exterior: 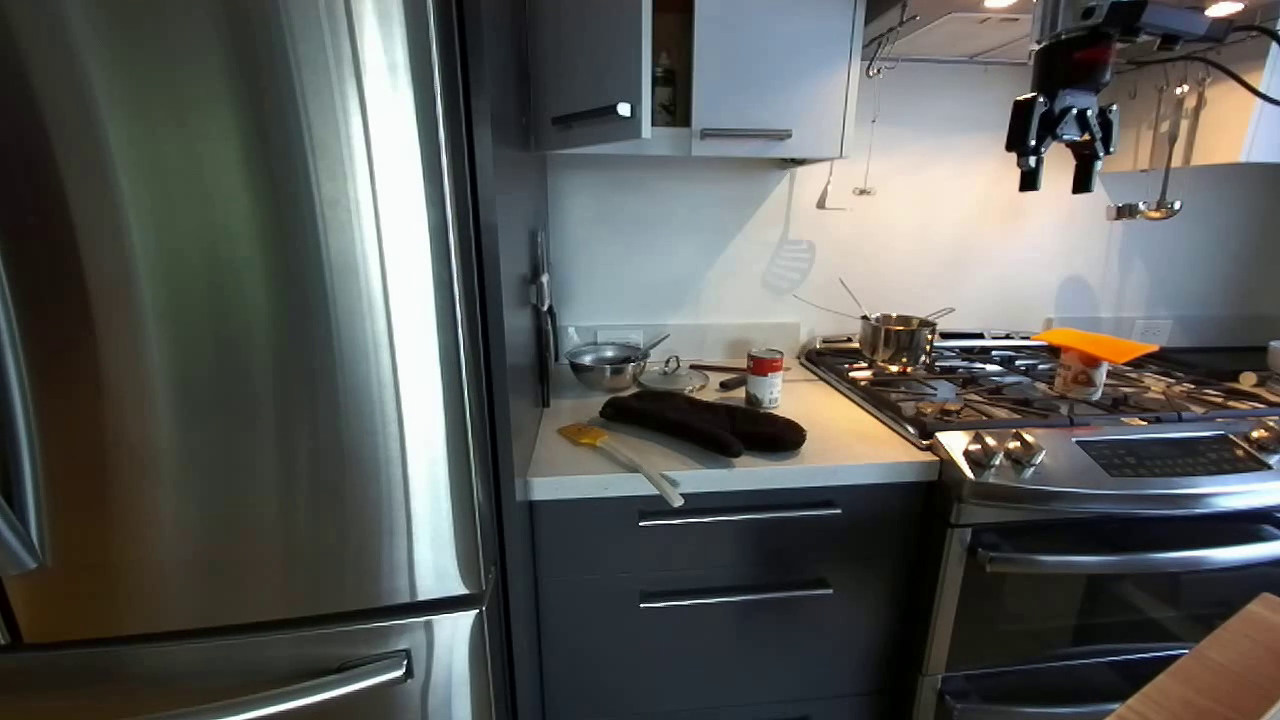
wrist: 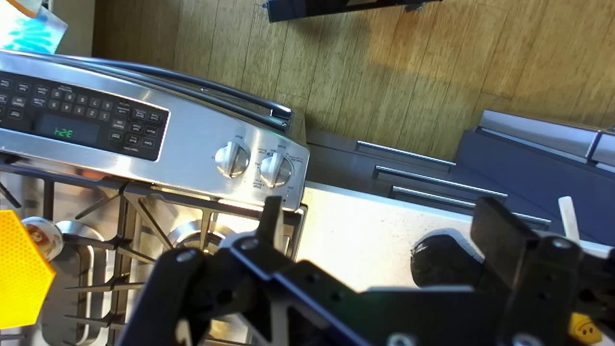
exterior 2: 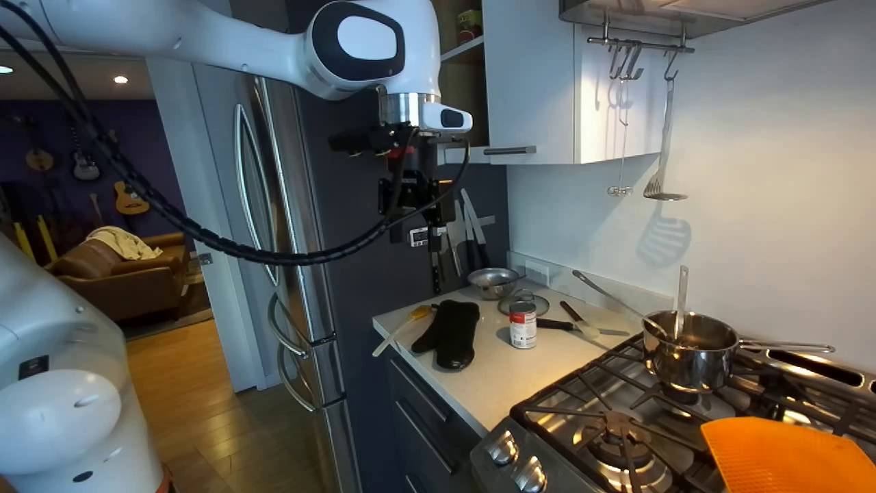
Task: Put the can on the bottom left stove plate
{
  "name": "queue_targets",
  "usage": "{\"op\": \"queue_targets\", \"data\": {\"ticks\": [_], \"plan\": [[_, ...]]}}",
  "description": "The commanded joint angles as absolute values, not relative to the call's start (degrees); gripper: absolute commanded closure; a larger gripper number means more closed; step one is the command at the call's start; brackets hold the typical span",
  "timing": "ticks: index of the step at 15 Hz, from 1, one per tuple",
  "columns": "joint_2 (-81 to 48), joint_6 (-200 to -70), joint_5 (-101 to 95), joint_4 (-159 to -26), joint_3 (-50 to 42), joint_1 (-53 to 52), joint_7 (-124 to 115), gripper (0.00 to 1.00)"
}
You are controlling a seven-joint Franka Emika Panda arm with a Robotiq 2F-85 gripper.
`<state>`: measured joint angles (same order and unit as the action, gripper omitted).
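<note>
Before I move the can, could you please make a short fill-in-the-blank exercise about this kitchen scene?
The gripper is ____ (open or shut), holding nothing.
On the counter, the can stands ____ (upright or tipped).
The flat sheet above the stove is coloured ____.
From the pot rise ____ (a number) utensil handles.
Missing words: open; upright; orange; two.

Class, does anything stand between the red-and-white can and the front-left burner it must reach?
Nothing visible in either exterior view stands between the can and the front-left burner; the saucepan sits farther back.
</note>
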<state>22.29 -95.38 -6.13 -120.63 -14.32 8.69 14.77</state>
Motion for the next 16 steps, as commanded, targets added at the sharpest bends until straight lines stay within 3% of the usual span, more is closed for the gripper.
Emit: {"op": "queue_targets", "data": {"ticks": [1, 16], "plan": [[21.0, -95.6, -5.6, -119.2, -13.9, 8.5, 15.0, 0.0], [-12.2, -102.4, -0.2, -92.1, -6.9, 5.2, 3.2, 0.0]]}}
